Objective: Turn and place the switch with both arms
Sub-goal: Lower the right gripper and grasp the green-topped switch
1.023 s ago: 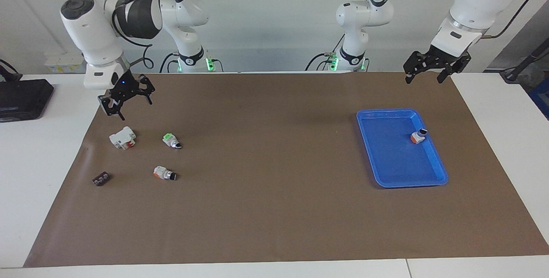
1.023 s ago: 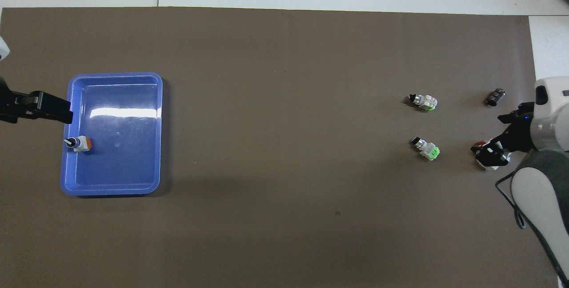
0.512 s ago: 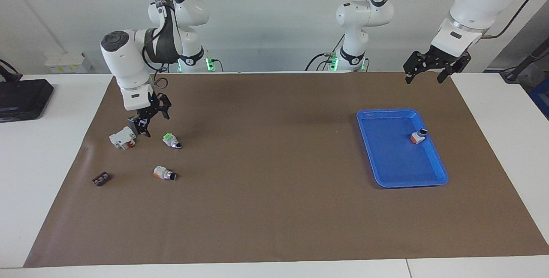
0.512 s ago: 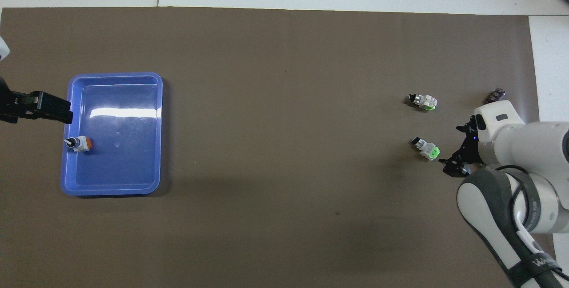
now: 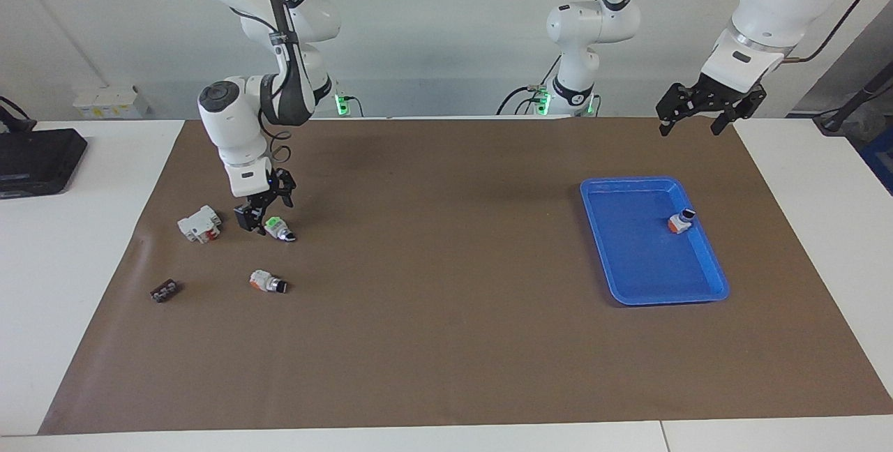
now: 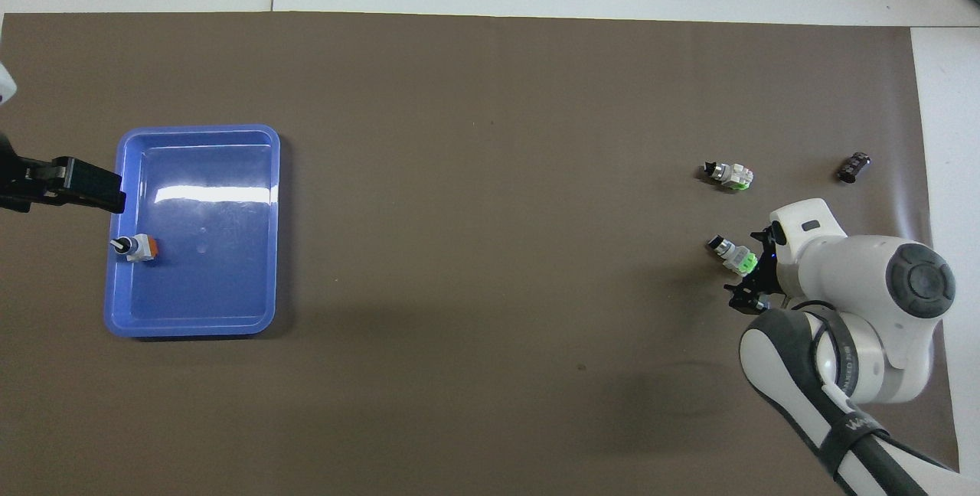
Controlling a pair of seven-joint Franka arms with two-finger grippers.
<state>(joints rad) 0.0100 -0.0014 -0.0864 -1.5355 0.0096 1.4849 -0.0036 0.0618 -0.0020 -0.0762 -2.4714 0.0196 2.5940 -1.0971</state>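
The switch [image 5: 279, 229] with the green block end lies on its side on the brown mat, toward the right arm's end of the table; it shows again as the green switch [image 6: 733, 255]. My right gripper [image 5: 259, 218] hangs low and open right beside its green end, gripping nothing. From above, that right gripper [image 6: 752, 275] partly overlaps the green end. My left gripper [image 5: 689, 130] waits open in the air over the mat's edge by the blue tray. Only one black finger of the left gripper [image 6: 69, 182] shows from above.
A blue tray [image 5: 631, 180] holds an orange-ended switch [image 5: 681, 220]. On the mat lie another orange-ended switch [image 5: 267, 282], a white blocky part with red [image 5: 199, 223] and a small black part [image 5: 164, 291]. A black device [image 5: 35, 159] sits off the mat.
My right arm has come down to hang right beside the green switch. The left arm has not moved.
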